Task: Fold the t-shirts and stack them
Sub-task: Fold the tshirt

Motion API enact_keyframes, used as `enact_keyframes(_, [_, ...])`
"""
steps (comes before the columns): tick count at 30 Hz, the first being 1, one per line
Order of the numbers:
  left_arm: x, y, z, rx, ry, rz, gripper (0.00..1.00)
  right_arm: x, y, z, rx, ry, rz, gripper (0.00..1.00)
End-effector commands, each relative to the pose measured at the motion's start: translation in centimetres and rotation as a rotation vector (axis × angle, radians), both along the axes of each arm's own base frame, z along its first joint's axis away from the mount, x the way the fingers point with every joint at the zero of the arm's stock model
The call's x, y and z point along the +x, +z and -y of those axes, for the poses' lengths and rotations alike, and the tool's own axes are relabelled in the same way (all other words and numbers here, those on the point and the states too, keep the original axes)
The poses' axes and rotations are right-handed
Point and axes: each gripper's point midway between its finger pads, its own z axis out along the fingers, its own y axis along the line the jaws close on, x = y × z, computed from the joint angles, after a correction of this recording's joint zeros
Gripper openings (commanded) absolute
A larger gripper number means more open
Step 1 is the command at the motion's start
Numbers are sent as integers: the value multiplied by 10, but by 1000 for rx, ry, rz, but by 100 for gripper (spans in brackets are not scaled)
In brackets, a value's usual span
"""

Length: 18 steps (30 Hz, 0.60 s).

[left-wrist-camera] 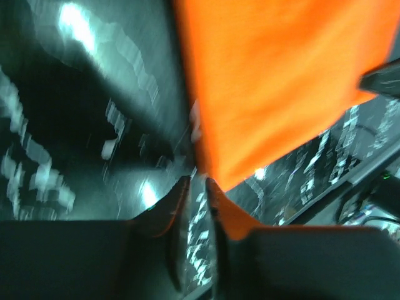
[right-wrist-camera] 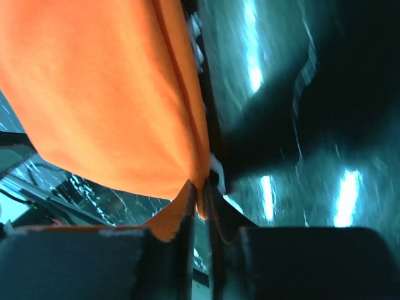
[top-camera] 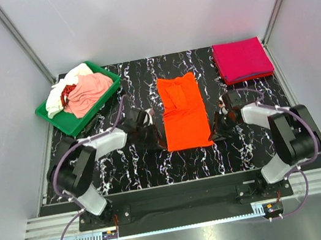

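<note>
Orange t-shirt (top-camera: 183,113) lies flat on the marbled black table (top-camera: 125,163), folded into a long strip, and both arms are down at its near end! Left jaws are slightly open at its near left corner, no cloth between the fingers (left-wrist-camera: 167,215). Right jaws are clamped on the near right corner. Beyond and right of the orange shirt sits a magenta t-shirt (top-camera: 242,59), folded square. Beyond and left, a green tray (top-camera: 54,114) holds pale pink (top-camera: 88,90), white (top-camera: 63,87) and red (top-camera: 70,92) t-shirts, heaped.
</note>
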Motion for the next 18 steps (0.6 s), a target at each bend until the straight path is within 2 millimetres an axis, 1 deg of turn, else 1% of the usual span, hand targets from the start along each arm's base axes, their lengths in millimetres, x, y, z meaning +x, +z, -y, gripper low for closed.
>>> enact_keyframes(1, [0,9,-20,62,75,51,24,-1,12,5,-4,-78,54,18])
enact_keyframes(2, [1,14,-21,66,76,65,26,0,22,5,3,-89,82,21])
enact_keyframes(3, [1,18,-24,79,82,67,30,1,25,6,0,-101,90,30])
enact_keyframes(4, [10,37,-19,57,84,109,31,0,29,9,-18,-118,85,31])
enact_keyframes(7, [26,60,-11,35,75,170,32,9,53,14,-40,-142,133,33])
enact_keyframes(8, [38,74,-2,9,62,203,32,13,60,14,-42,-146,151,33])
enact_keyframes(9, [45,78,3,-1,52,213,31,18,66,13,-38,-150,168,33])
enact_keyframes(10, [58,79,12,-6,43,216,30,28,76,12,-35,-153,198,32])
enact_keyframes(12, [66,78,23,-27,17,211,29,39,80,9,-32,-134,210,32])
enact_keyframes(13, [74,71,29,-23,15,201,28,52,84,5,-21,-118,230,31])
enact_keyframes(15, [81,71,40,-55,-13,201,29,66,86,0,-9,-103,250,27])
enact_keyframes(16, [91,68,48,-56,-29,207,29,77,93,-2,-5,-96,276,27])
enact_keyframes(17, [97,65,49,-47,-41,219,29,83,85,-4,-6,-94,260,26])
enact_keyframes(18, [101,62,50,-39,-48,216,28,90,86,-6,-3,-89,274,25])
